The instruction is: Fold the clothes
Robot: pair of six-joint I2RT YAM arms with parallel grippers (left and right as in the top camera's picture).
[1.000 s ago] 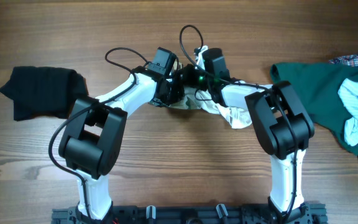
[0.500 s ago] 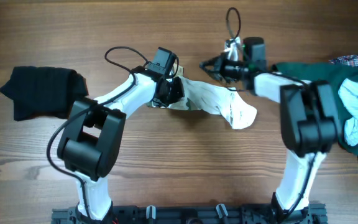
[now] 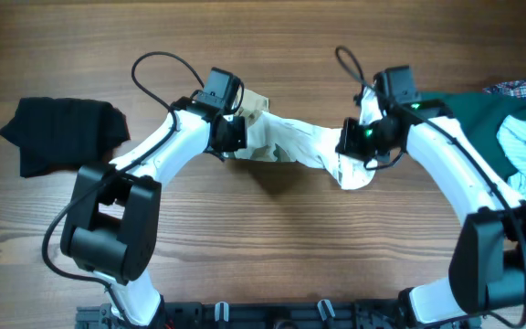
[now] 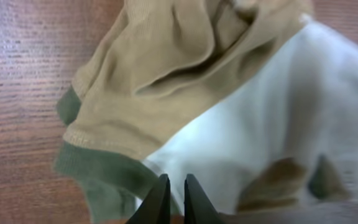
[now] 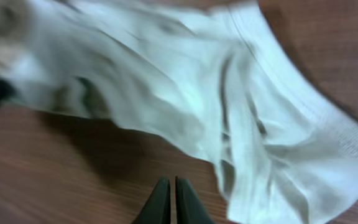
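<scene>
The small cream-white garment [image 3: 292, 146] of the clothes lies stretched across the table's middle, with a tan and olive-green sleeve [image 4: 154, 68] at its left end. My left gripper [image 3: 240, 139] sits at that left end. In the left wrist view the left gripper [image 4: 173, 182] is all but shut, pinching the garment's [image 4: 278, 112] near edge. My right gripper [image 3: 352, 151] hovers over the garment's right part. The right wrist view shows the right gripper [image 5: 171, 182] shut and empty above bare wood, with the crumpled white cloth [image 5: 185, 81] just beyond it.
A folded black garment [image 3: 62, 132] lies at the far left. At the right edge a dark green garment [image 3: 459, 128] is spread out, with a pale blue striped one [image 3: 523, 155] on top and a plaid one [image 3: 523, 89] behind.
The right gripper left the middle, swung up and right, then came down over the garment's right part. The garment stayed stretched out. The left gripper shifted slightly left.
</scene>
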